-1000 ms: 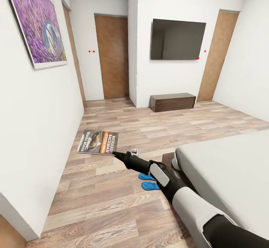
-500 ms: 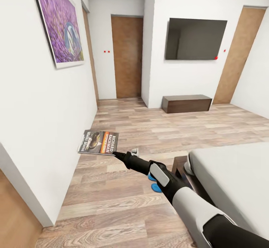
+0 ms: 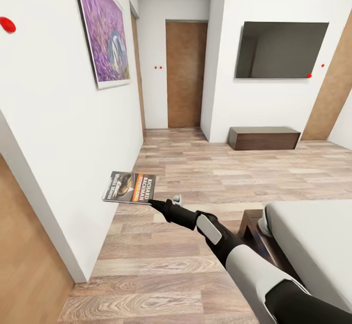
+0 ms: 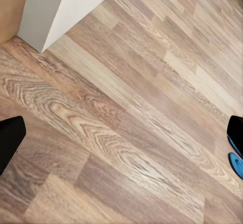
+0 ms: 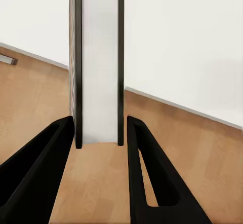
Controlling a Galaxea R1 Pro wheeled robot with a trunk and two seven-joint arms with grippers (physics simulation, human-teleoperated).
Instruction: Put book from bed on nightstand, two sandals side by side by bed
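Note:
My right gripper (image 3: pixel 150 202) is shut on the book (image 3: pixel 129 187), holding it flat by one edge out over the wood floor near the left wall. In the right wrist view the book's white page edge (image 5: pixel 99 57) stands clamped between the two black fingers (image 5: pixel 48 153). The bed (image 3: pixel 313 231), with its grey mattress and dark frame corner, lies at the lower right. Blue sandals (image 4: pixel 234 159) peek in on the floor beside one finger of my left gripper (image 4: pixel 121 138), which is open over bare floor. The nightstand is out of view.
A white wall with a purple painting (image 3: pixel 105 35) runs close on the left, ending in a brown wooden panel (image 3: pixel 24 260). Ahead are a brown door (image 3: pixel 186 72), a wall TV (image 3: pixel 281 50) and a low dark cabinet (image 3: pixel 264 138) beneath it.
The camera has turned left, so the room slid right in the picture. The arm and book hold the same pose. The sandals have passed behind my forearm in the head view.

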